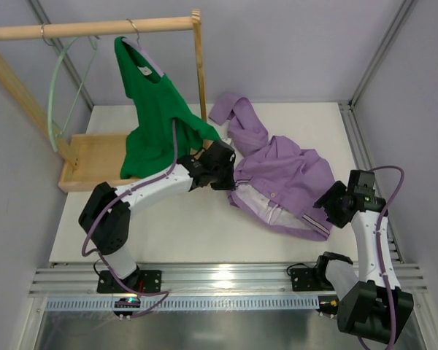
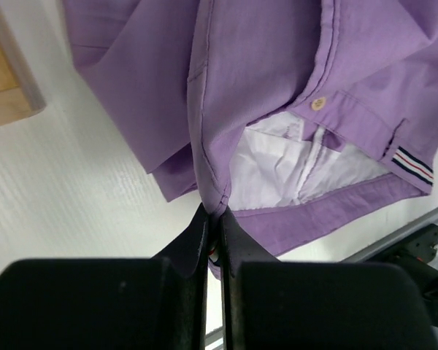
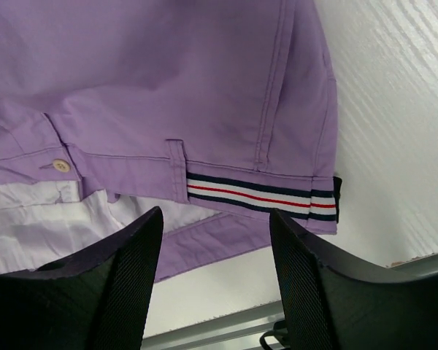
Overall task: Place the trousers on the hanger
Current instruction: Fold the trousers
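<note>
left gripper point(image 2: 213, 217) pinches the trousers point(image 2: 263, 80) edge; right gripper point(image 3: 215, 215) gapes just beside them.

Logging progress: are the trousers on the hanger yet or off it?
Off: the trousers lie crumpled on the table; the hanger hangs bare from the wooden rail.

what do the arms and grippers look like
The left arm and right arm have white tubular links with bulky black joints, and a purple cable loops along each. The left gripper and right gripper are black; the right's fingers have a fine gridded texture.
</note>
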